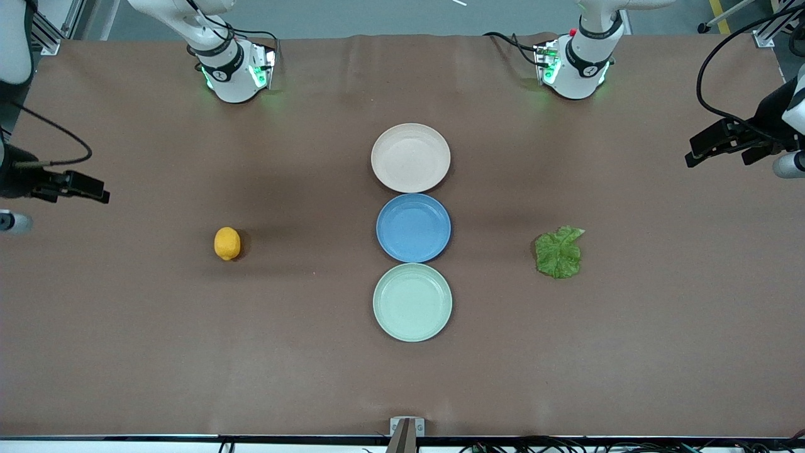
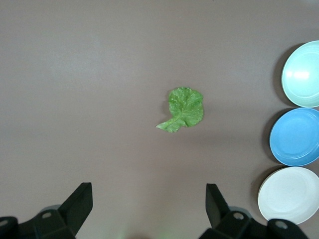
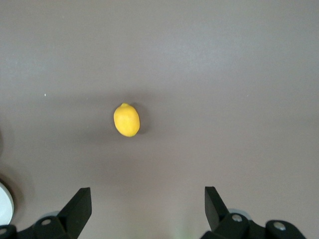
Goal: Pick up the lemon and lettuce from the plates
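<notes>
The small oval yellow-orange lemon (image 1: pixel 227 243) and the flat crinkled bright green lettuce leaf (image 1: pixel 559 253) both lie on the bare table, not on any plate. The lemon is at nine o'clock of the round blue plate (image 1: pixel 413 227), toward the right arm's end. The lettuce is at three o'clock of it, toward the left arm's end. The round beige-pink plate (image 1: pixel 410 157) sits at twelve o'clock and the round pale mint green plate (image 1: pixel 412 302) at six. All three are empty and almost touch in a row.

The right gripper (image 3: pixel 148 209) hangs high over the table at its own end, fingers spread wide, with the lemon in its view. The left gripper (image 2: pixel 148 209) hangs likewise over its end, fingers wide apart, looking down on the lettuce.

If a grasp is wanted, the lemon likely goes best with the fingers centred over it, closing across its narrow waist so that it cannot roll. The leaf is thin and flat, so a straight descent would probably scrape the table. Pinching a raised crinkle or the paler stem end seems safer.

The table (image 1: pixel 660 352) wears a matte brown cover, faintly creased near the bases. Around it show grey floor, black cables and metal framing.
</notes>
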